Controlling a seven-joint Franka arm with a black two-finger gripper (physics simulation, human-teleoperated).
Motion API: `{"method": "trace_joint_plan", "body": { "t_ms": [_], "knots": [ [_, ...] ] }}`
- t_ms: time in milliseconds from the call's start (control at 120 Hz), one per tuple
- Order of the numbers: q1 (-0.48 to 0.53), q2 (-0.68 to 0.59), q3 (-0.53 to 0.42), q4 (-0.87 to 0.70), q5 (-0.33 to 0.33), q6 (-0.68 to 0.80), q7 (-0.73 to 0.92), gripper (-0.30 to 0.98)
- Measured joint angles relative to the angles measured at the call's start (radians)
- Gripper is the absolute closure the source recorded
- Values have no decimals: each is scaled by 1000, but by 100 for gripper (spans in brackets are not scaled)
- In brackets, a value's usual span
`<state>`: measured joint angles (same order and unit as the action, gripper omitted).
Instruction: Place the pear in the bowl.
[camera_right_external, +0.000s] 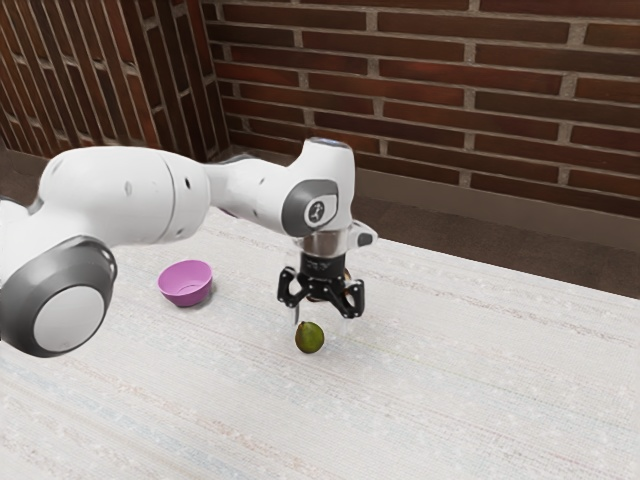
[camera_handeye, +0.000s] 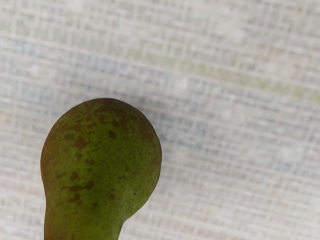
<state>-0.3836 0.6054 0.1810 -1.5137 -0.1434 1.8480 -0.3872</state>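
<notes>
While the end effector (camera_right_external: 323, 316) hangs released just above the pear (camera_right_external: 310, 338), step looks pre-grasp. Pear's on the table (camera_right_external: 450, 400), well in from its far edge. Next: align, lower, close.

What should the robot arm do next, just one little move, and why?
I think my gripper should ease down around the pear. Its fingers are apart and above the pear, which sits on the table, so it probably has to get lower before it can grab.
</notes>
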Motion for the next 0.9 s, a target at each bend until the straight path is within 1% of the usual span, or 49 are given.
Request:
{"method": "trace_joint_plan", "body": {
  "t_ms": [275,583,900],
  "knots": [
    [34,13,6,-43,-3,55,-75,8],
    [39,48,6,-45,-13,96,-119,27],
    [41,54,6,-44,-17,110,-144,36]
  ]
}}
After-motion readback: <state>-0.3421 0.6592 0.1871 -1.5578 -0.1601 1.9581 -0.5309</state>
